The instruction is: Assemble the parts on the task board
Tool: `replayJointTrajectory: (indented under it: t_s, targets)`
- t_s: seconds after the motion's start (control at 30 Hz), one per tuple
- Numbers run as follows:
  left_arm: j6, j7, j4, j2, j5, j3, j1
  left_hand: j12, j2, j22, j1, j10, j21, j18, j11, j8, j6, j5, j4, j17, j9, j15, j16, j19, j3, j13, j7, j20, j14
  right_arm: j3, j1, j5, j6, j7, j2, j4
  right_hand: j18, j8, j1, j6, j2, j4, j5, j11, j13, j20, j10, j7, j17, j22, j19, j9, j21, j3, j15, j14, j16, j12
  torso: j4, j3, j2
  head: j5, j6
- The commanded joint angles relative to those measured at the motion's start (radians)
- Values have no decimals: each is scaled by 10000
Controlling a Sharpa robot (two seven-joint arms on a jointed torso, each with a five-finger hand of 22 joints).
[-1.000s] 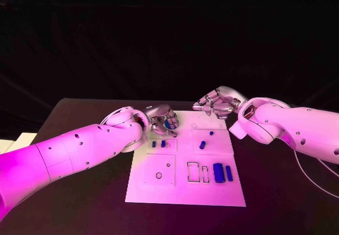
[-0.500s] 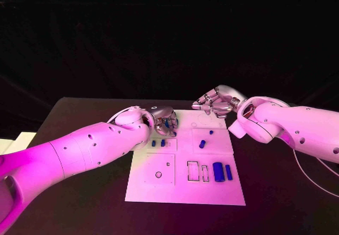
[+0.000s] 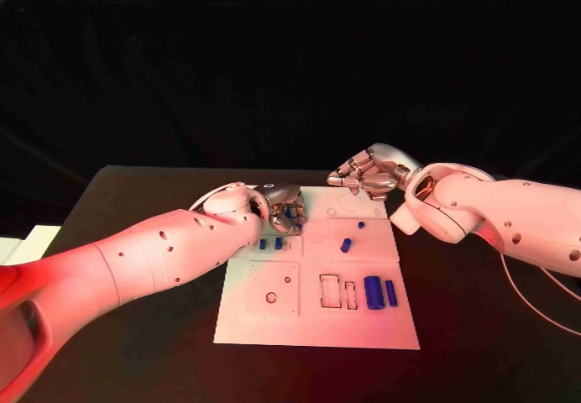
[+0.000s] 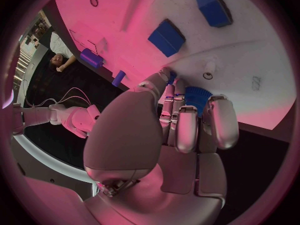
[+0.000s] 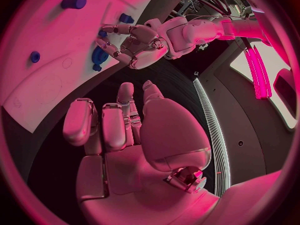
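My left hand at board's 10 o'clock corner, fingers grasping blue gear-like part over task board. My right hand hovers past board's 12 o'clock edge, fingers curled in, clenched on nothing. Other blue parts lie on board at 4 o'clock. Black tabletop underneath.

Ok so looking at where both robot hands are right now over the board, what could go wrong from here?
1. The left robot hand pinches a blue part only at its fingertips, so it could slip or tilt as it goes down.
2. That hand hangs close above two small blue parts standing on the task board and might knock them.
3. The right robot hand hovers, fingers curled, at the board's far edge; the two hands could crowd each other.
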Motion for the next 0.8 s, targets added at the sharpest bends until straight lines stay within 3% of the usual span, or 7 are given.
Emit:
replayJointTrajectory:
  t_s: [0.03,0.33,0.6,0.8]
  targets:
    - [291,-43,-16,58,-97,-14,-37,-55,156,914,35,135,63,-176,0,-72,138,16,-40,-8,-11,-48,-53,271,137,-23,-7,-71,386,1,-5,-47,35,91,15,19,76,-36,96,-46,1,-40,41,2,-9,-32,-84,38,-12,-9,-68,14,-63,2,-64,367,-43,-48,2,3,-6,-3,-18]
    - [348,-159,-38,95,-181,-13,-52,26,563,1055,461,850,237,-206,-175,75,806,-375,-547,44,75,-198,26,310,978,97,-79,-193,422,1,-4,-50,45,91,29,29,76,-36,96,-46,1,-40,41,2,-9,-32,-84,38,-12,-9,-68,14,-63,2,-64,367,-43,-48,4,1,-5,2,-38]
    - [-127,-101,92,-5,-150,-2,-59,-3,513,1172,308,1118,379,-240,-205,61,1096,-388,-944,43,104,-223,69,340,1630,234,-78,-247,432,1,-4,-59,34,92,30,35,76,-36,96,-46,1,-40,41,2,-9,-32,-84,38,-12,-9,-68,14,-63,2,-64,367,-43,-48,0,0,-5,-1,-37]
    - [-504,-41,407,-271,81,81,-57,-113,425,1212,72,1160,407,-245,-186,-38,1140,-397,-1184,37,92,-209,98,341,2023,305,-58,-240,434,1,-4,-70,24,92,24,27,72,-32,104,-40,10,-30,36,2,-33,-33,-82,38,-9,3,-57,17,-60,-15,-64,369,-46,-62,15,-6,-13,-34,-2]
